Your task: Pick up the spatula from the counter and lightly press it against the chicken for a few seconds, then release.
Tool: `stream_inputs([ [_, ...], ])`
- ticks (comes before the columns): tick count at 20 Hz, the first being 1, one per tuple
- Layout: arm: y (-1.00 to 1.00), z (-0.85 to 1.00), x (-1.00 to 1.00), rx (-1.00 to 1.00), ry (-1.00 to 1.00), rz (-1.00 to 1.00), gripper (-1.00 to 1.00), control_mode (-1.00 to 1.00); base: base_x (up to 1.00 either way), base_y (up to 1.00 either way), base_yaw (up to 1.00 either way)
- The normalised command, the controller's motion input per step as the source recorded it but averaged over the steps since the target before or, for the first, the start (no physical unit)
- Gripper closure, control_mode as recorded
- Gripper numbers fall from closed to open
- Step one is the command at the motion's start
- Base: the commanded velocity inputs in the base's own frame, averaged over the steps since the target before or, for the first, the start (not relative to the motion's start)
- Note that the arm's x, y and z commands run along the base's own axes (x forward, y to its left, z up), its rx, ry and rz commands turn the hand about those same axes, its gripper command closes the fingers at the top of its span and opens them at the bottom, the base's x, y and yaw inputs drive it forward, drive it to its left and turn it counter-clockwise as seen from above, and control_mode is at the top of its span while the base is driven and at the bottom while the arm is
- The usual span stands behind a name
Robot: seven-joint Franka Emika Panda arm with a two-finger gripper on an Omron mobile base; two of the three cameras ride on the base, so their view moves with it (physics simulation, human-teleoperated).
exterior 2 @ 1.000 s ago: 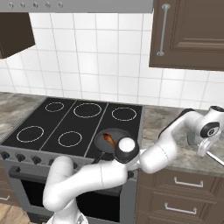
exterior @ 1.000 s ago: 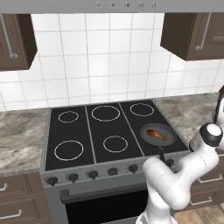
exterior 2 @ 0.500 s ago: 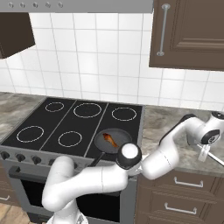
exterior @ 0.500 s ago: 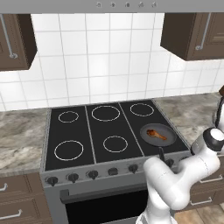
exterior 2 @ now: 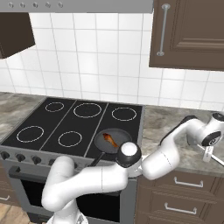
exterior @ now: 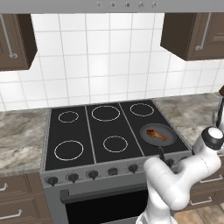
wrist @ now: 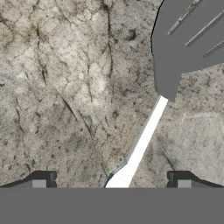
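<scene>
End effector (wrist: 111, 183) held spread apart over table (wrist: 57, 87). Spatula (wrist: 144, 135) handle end framed between tips, ungripped; long axis angled ahead, blade upper right.

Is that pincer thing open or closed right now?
Open. In the hand view the two dark tips of the pincer stand far apart; the spatula lies on the counter with its white handle between them, touching neither.
</scene>
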Motion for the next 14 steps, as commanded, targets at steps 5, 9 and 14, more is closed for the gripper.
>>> stream_inputs([
  [5,-0.26,0.16,0.24,0.01,0.04,0.07,1.00,-1.00,0.00,0.00,0.00],
  [9,-0.08,-0.04,0.17,0.00,0.09,0.07,1.00,-1.00,0.00,0.00,0.00],
  [14,-0.24,-0.07,0.15,0.00,0.15,0.09,1.00,-1.00,0.00,0.00,0.00],
])
